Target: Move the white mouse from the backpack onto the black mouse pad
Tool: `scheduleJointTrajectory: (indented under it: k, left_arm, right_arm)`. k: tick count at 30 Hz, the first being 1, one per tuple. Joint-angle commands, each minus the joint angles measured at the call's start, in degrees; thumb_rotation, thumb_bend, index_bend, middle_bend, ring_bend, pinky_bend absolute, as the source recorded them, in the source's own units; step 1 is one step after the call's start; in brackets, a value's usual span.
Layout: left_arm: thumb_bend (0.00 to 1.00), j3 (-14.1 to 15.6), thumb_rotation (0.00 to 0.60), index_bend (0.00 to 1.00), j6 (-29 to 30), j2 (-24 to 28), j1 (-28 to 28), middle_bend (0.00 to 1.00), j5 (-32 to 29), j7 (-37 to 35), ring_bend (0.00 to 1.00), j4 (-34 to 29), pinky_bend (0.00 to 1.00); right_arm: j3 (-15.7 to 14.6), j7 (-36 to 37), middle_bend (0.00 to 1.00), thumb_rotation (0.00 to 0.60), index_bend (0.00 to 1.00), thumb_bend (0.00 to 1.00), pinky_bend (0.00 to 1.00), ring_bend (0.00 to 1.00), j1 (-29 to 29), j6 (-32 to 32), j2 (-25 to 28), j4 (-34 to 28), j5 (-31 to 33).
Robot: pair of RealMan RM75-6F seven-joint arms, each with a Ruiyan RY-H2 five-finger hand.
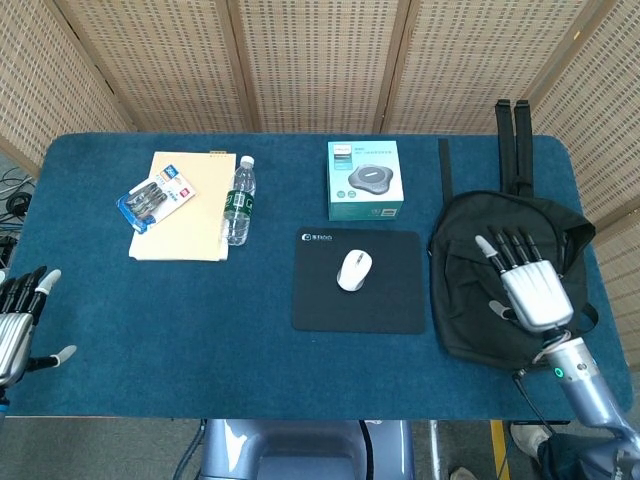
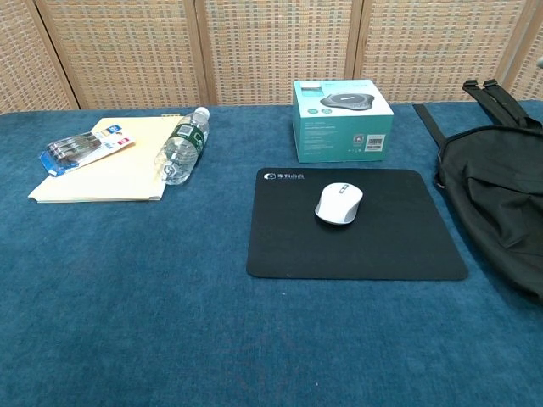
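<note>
Your white mouse point(image 1: 353, 270) sits on the black mouse pad point(image 1: 320, 305), near its middle, long axis running roughly toward the teal box point(image 1: 365, 180). Your right hand point(image 1: 525, 282) hovers over the backpack point(image 1: 470, 240), fingers spread, holding nothing; the mouse lies to its left. Your left hand point(image 1: 18, 325), also spread and empty, is well apart at the table's edge.

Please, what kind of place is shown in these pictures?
Probably an indoor robot test area set up as a desk: a table with blue cloth, woven screens behind it, and a mouse pad and backpack.
</note>
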Motion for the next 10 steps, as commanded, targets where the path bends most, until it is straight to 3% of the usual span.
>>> scheduleJointTrajectory:
  k: [1,10]
  left_arm:
    - [0.00,1.1,0.600,0.00,3.1,-1.8,1.1,0.00,4.5,-1.2,0.00,2.1,0.00]
    - [0.00,2.3,0.600,0.00,5.7,-1.9,2.5,0.00,8.0,-3.1,0.00,3.1,0.00]
  right_arm:
    - [-0.8,0.8,0.00,0.600,0.00,0.00,0.00,0.00,-8.0,6.6,2.1,-8.3,2.1]
    - [-0.6,1.4,0.00,0.600,0.00,0.00,0.00,0.00,-13.3,10.5,1.2,-10.1,-1.6]
